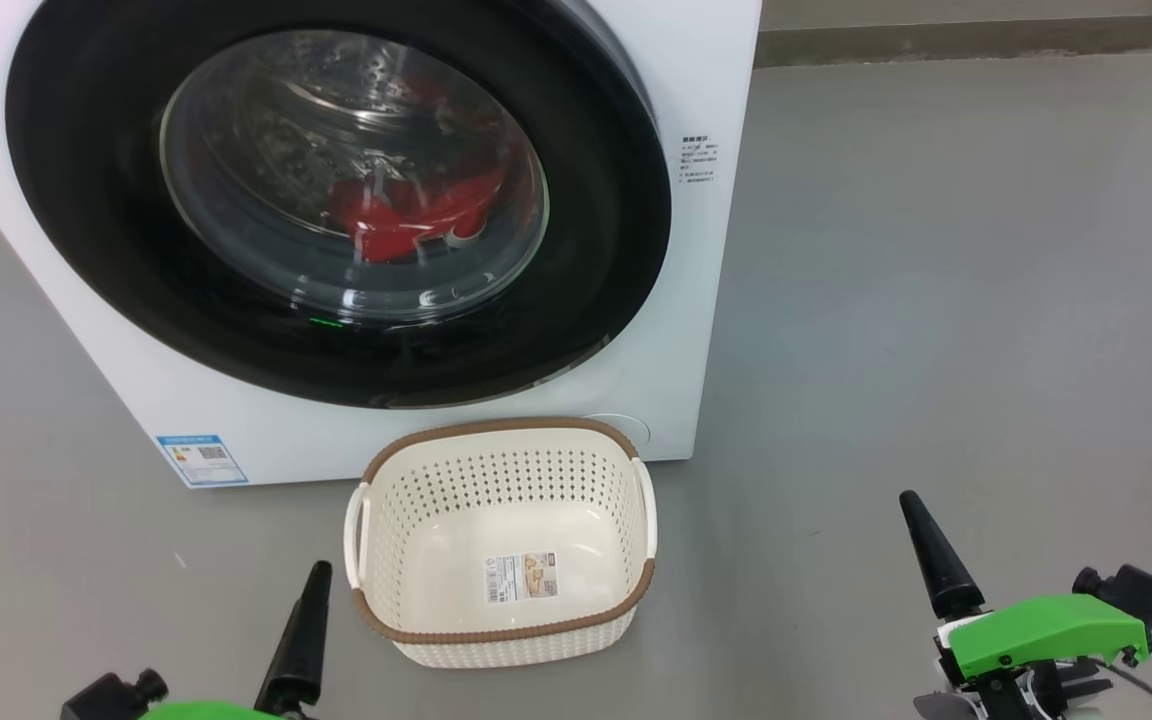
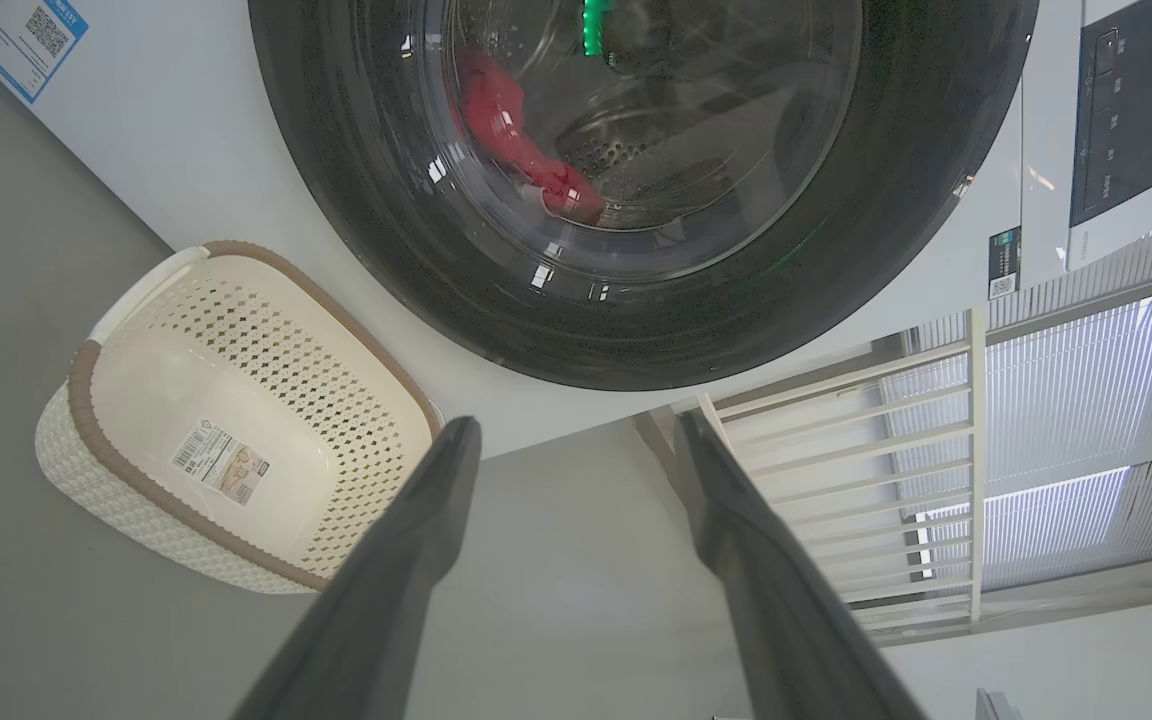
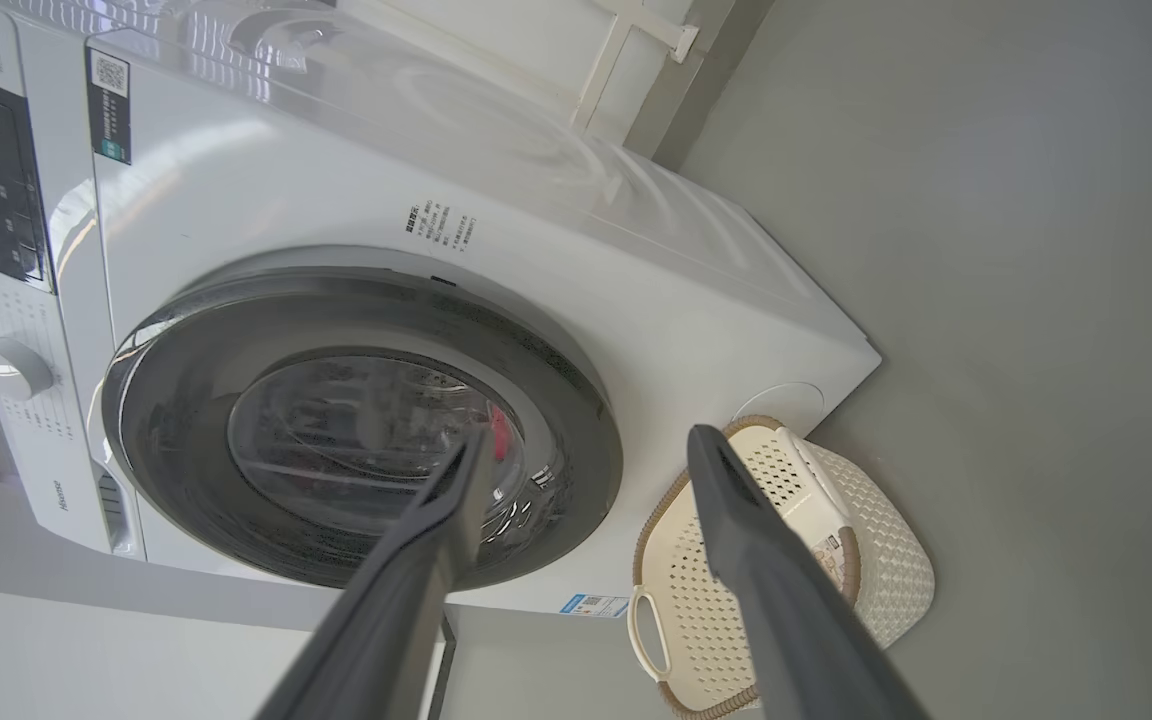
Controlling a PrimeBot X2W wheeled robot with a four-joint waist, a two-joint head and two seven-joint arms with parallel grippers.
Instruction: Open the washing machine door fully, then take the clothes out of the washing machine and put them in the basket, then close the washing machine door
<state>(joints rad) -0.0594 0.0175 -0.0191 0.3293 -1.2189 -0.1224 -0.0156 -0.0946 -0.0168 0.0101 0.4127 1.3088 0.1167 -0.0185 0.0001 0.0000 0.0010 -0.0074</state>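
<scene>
Red soft clothes (image 1: pixel 406 215) lie in the big white washing machine (image 1: pixel 706 100), behind its shut round black glass door (image 1: pixel 96 220). The cream plastic basket (image 1: pixel 501 428) sits in front. The left gripper (image 2: pixel 578 425) and right gripper (image 3: pixel 591 438) are spread wide, empty.

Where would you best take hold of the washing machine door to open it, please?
Probably the washing machine door by its black rim, right edge, from the right: there it seems to stand off the white front, leaving a lip for the jaws.

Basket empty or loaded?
Empty: the basket shows a bare bottom and sticker; the clothes sit in the washer, behind the door glass.
</scene>
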